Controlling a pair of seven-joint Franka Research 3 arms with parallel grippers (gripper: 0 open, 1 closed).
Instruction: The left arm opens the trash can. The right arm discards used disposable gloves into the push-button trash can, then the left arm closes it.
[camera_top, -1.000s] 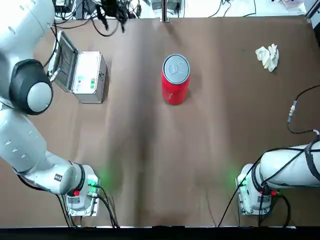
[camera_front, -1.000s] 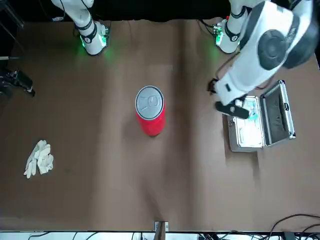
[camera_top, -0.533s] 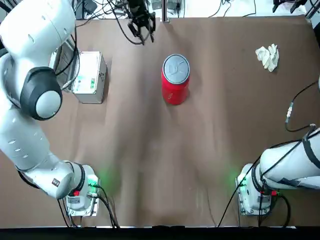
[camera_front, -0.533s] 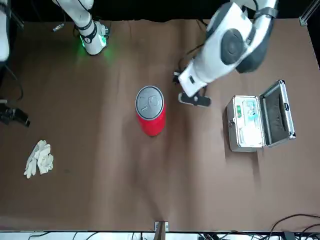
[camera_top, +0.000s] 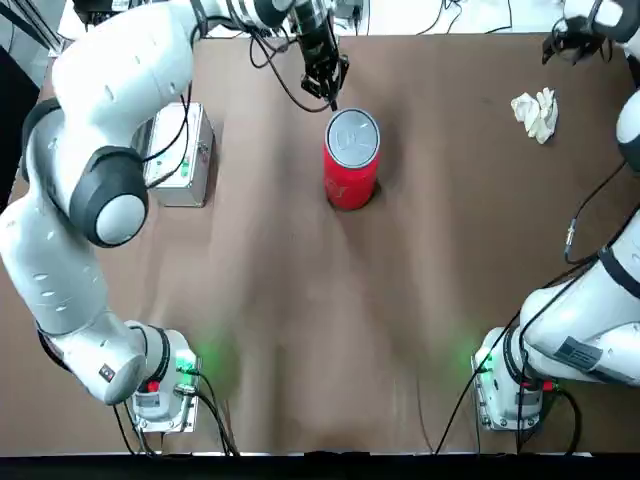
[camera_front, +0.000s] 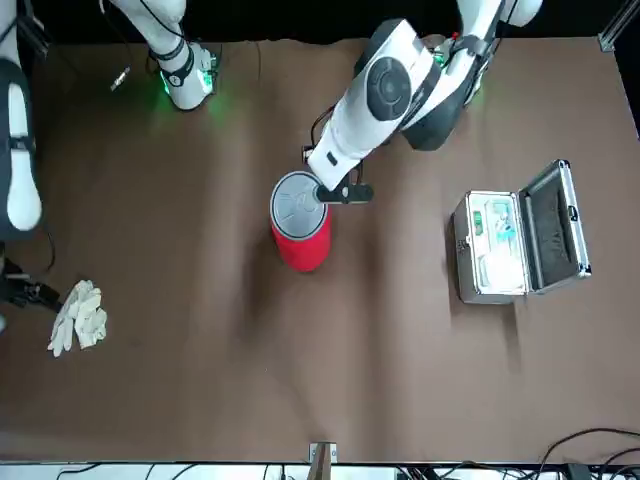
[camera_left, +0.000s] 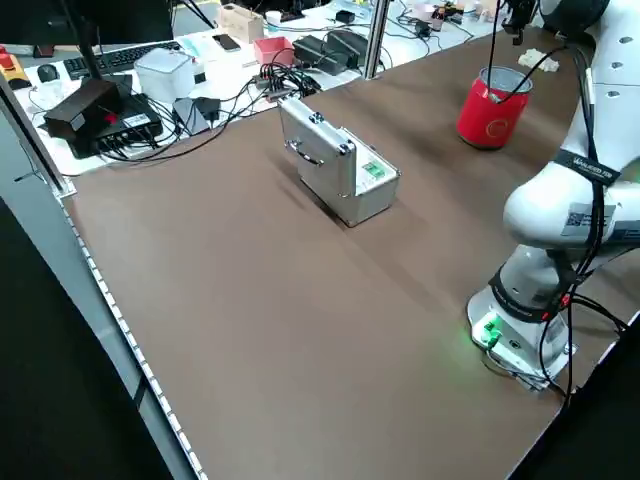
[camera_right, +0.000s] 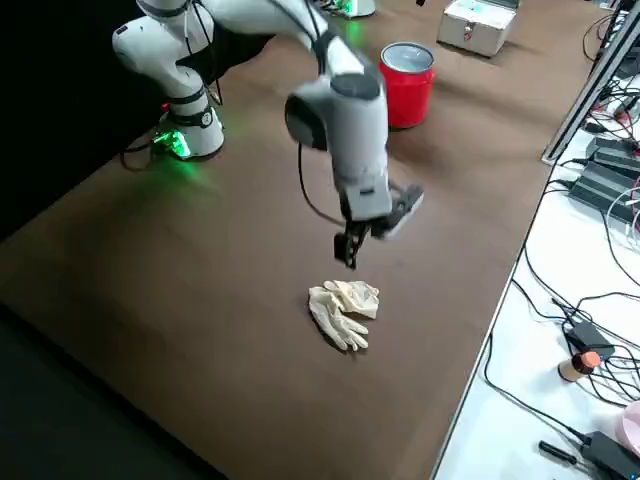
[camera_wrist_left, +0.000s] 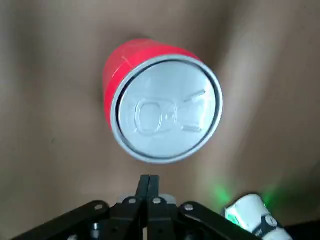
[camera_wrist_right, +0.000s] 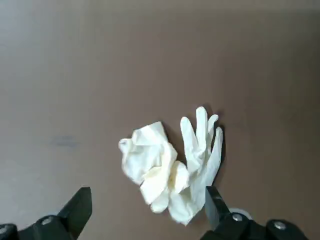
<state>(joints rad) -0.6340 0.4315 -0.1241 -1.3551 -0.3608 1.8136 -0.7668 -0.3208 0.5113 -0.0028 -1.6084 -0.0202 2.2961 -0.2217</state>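
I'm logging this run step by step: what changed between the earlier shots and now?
The left claw, its fingers together, moved toward the red trash can and now hovers near its lid. The right claw, open, came in over the table and is close above the gloves. Nothing was gripped or released. The can, its closed lid, the gloves and the silver case stayed put.

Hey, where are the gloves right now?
In the top view, the gloves lie on the table's far right, beyond the bin and to its right.
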